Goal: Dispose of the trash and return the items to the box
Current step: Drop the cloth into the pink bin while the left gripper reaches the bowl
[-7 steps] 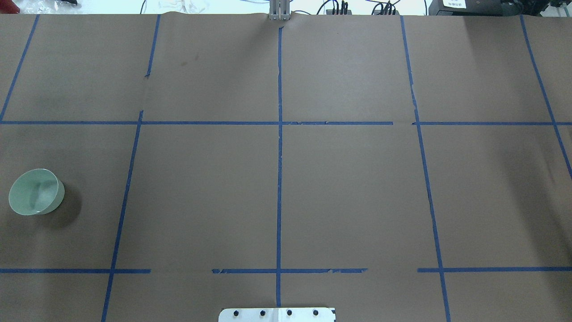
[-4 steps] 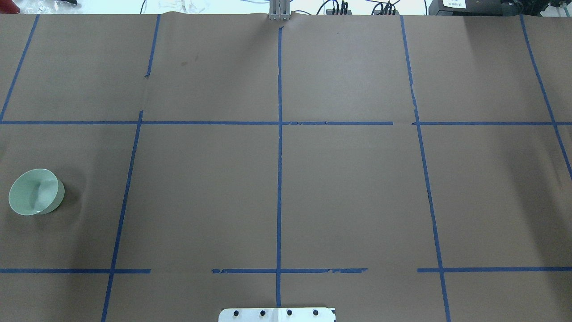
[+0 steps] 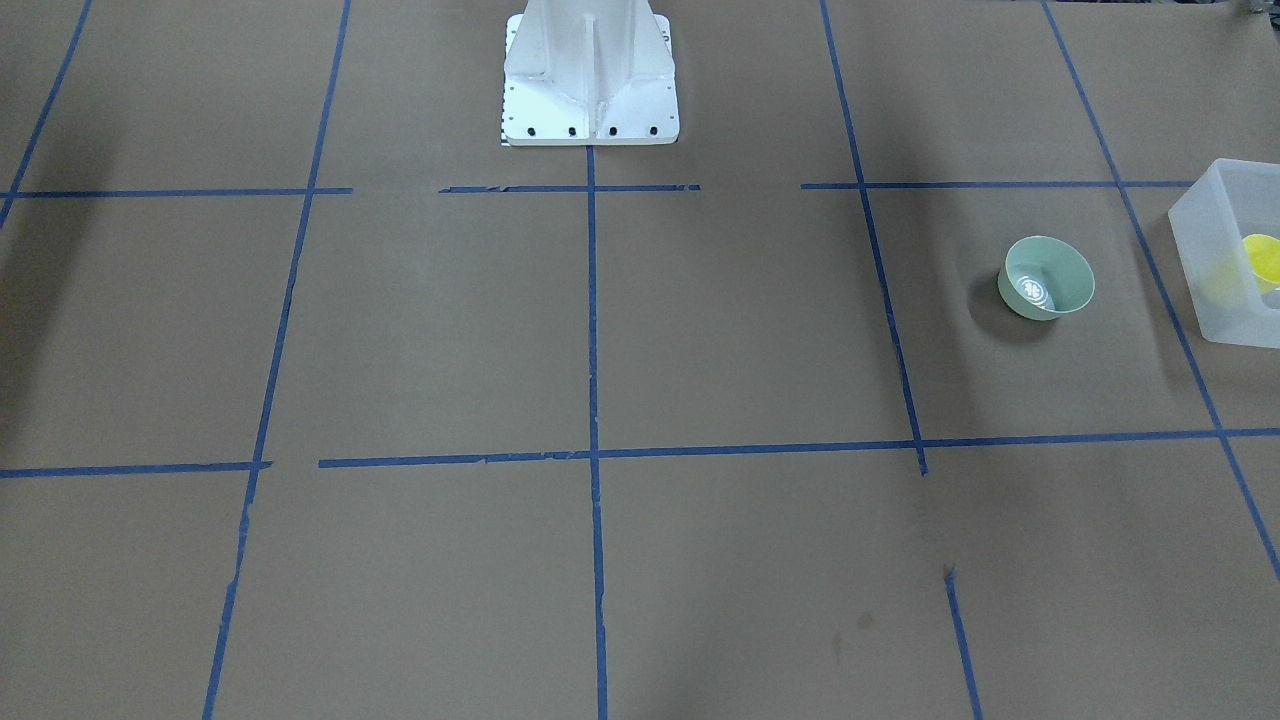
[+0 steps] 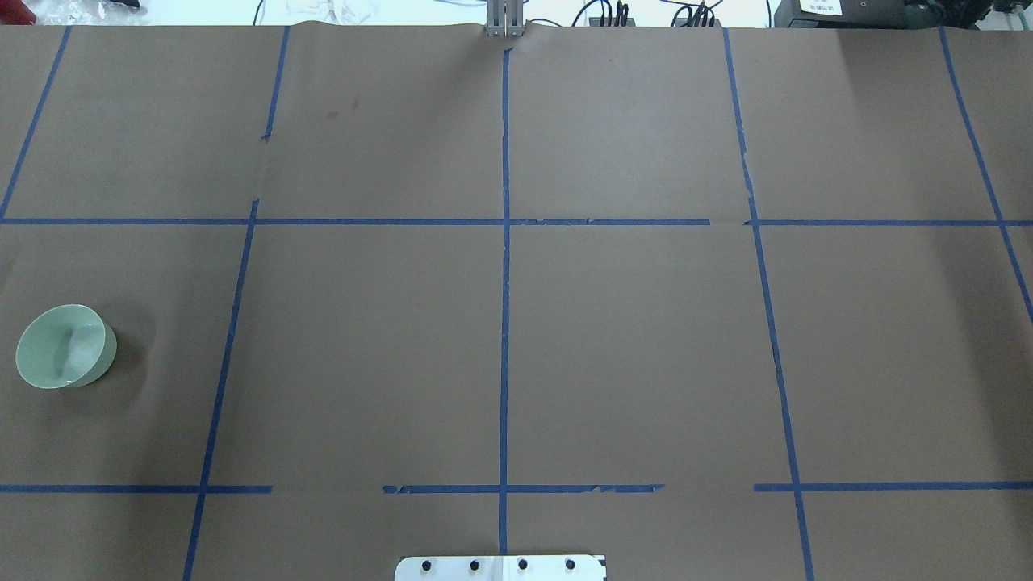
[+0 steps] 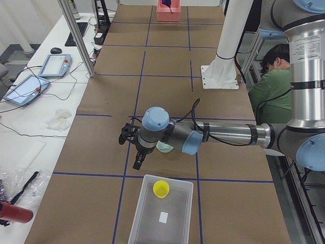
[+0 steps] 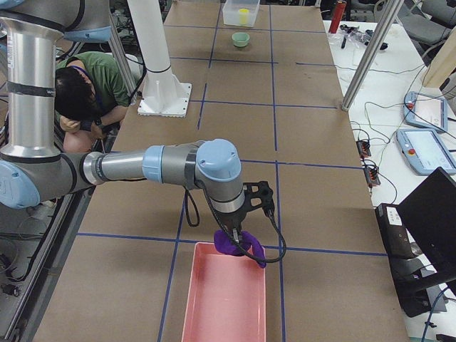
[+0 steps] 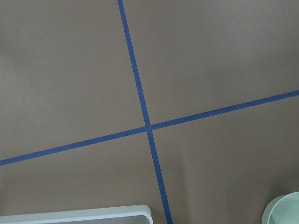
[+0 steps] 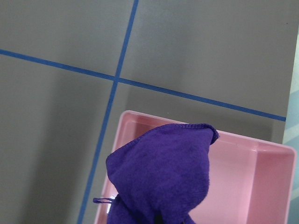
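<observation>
Exterior left, small yellow cup (image 5: 161, 188) inside translucent frosted box (image 5: 152, 223)

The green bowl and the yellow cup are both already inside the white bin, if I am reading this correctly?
Not quite. Only the yellow cup is inside the white bin. The green bowl stands on the table outside the bin, a little way from its wall, as the front-facing view shows.
</observation>
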Tool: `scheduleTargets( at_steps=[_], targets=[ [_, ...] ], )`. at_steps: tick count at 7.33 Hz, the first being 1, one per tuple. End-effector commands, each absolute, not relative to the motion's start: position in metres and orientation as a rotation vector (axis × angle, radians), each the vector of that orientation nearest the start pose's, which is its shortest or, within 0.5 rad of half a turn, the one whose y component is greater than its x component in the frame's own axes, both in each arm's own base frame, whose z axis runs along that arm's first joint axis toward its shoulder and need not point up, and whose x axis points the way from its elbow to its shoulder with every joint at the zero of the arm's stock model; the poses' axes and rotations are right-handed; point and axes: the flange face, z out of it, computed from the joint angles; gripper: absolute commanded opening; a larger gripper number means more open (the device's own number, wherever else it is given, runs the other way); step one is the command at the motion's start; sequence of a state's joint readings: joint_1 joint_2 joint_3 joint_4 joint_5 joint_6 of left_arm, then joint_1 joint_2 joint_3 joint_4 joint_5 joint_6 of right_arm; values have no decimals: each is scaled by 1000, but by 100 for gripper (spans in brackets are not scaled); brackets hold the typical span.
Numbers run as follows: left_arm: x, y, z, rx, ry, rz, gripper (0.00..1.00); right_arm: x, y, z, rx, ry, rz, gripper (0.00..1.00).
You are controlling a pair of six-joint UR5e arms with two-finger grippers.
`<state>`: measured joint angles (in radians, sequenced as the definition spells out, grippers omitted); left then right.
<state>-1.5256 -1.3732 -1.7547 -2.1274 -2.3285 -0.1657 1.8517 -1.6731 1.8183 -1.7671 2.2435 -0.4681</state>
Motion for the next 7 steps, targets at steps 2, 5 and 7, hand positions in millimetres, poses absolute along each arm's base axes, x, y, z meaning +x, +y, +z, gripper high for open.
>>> scheduleTargets(
  at_steps=[2, 5, 7],
  targets=[
    [41, -410, 612, 409, 927, 68, 100, 210, -410, 665, 179, -630, -185, 99],
    [91, -387, 619, 360, 964, 13, 99, 208, -406, 660, 166, -640, -96, 100],
    [133, -368, 624, 339, 959, -28, 97, 208, -405, 650, 164, -642, -49, 100]
  ],
)
